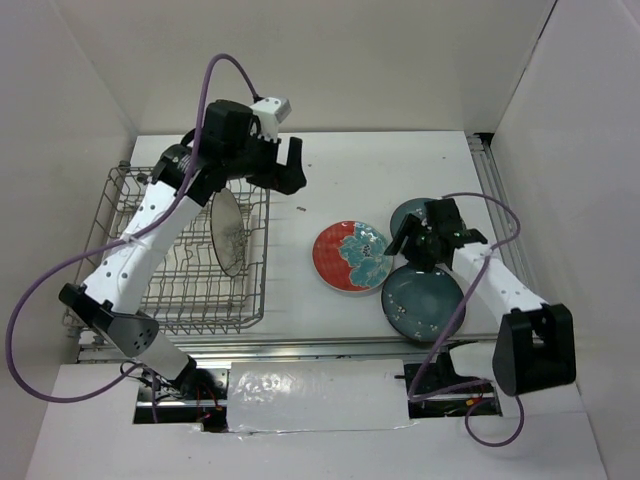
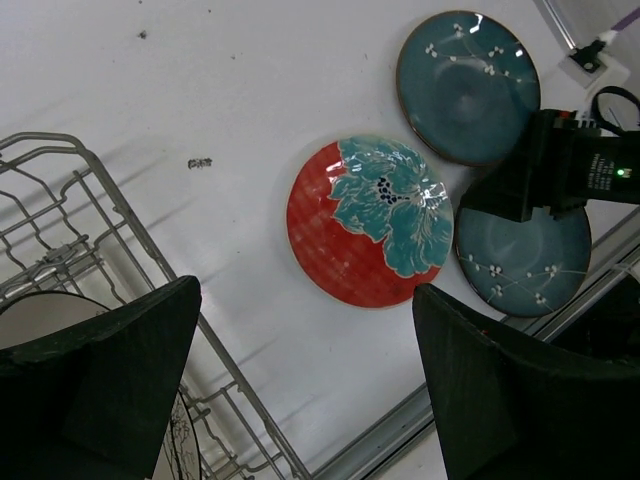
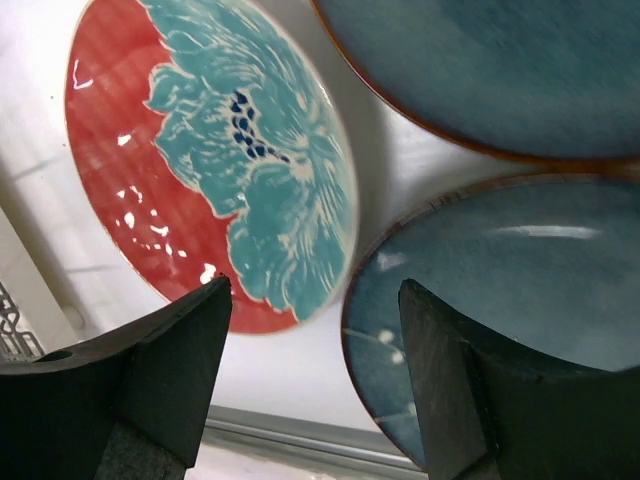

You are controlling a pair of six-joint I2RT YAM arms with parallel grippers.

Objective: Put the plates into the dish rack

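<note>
The cream plate (image 1: 229, 232) stands on edge in the grey wire dish rack (image 1: 150, 300) at the left. The red plate with teal flowers (image 1: 350, 258) lies flat mid-table. Two dark teal plates lie to its right, one far (image 1: 412, 215), one near (image 1: 422, 300). My left gripper (image 1: 285, 165) is open and empty, raised above the rack's far right corner. My right gripper (image 1: 420, 245) is open and empty, low between the red plate and the near teal plate. The red plate (image 2: 368, 220) and the rack (image 2: 110, 215) show in the left wrist view. The red plate (image 3: 205, 150) also shows in the right wrist view.
White walls enclose the table on three sides. A metal rail (image 1: 492, 190) runs along the right edge. A small dark speck (image 1: 300, 208) lies on the table beyond the red plate. The arms' purple cables loop over both sides.
</note>
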